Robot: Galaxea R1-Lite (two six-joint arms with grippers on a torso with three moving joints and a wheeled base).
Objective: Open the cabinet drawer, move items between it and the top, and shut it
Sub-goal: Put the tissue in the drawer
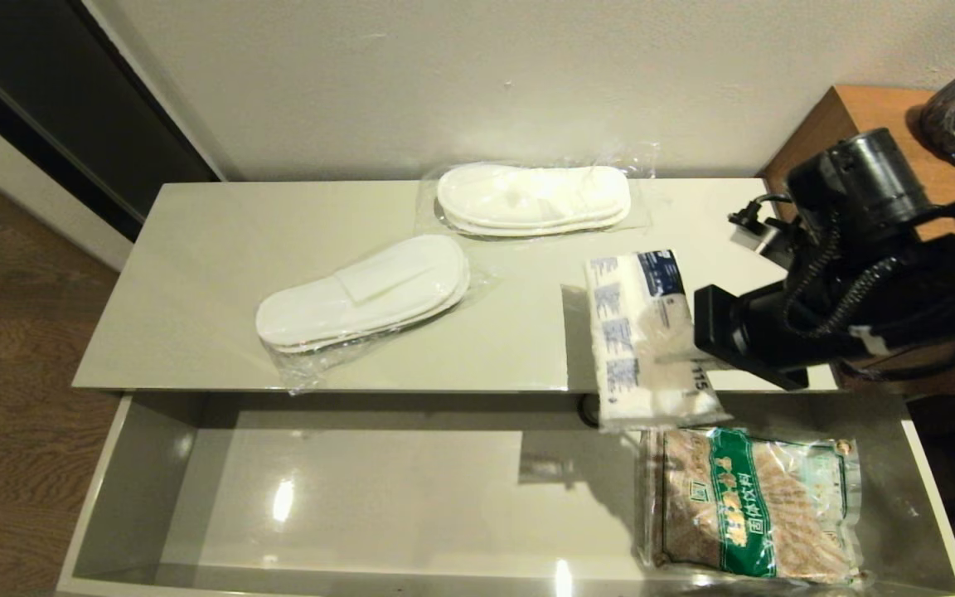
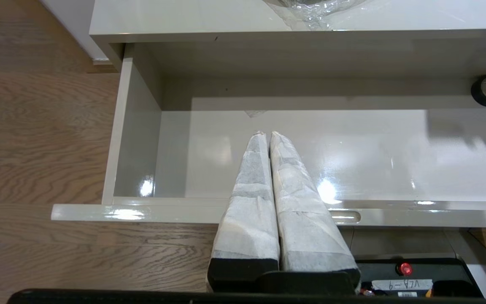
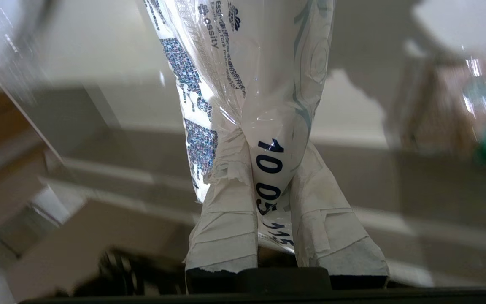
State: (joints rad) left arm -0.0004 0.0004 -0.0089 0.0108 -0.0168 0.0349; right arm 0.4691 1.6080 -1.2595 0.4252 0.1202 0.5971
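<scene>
The right end effector (image 3: pixel 264 169) pinches the white, blue-printed tissue pack (image 1: pixel 647 336) above the glossy pale beige bench (image 1: pixel 220 274) edge. The open grey-beige drawer (image 1: pixel 138 464) holds the green-banded sachet bag (image 1: pixel 751 506). The left end effector (image 2: pixel 268 137) is pressed together, empty.

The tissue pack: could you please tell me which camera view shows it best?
The head view: the whole tissue pack shows, pinched at one end by the right hand. The right wrist view shows only its gripped end, close up. The left wrist view does not show it.
</scene>
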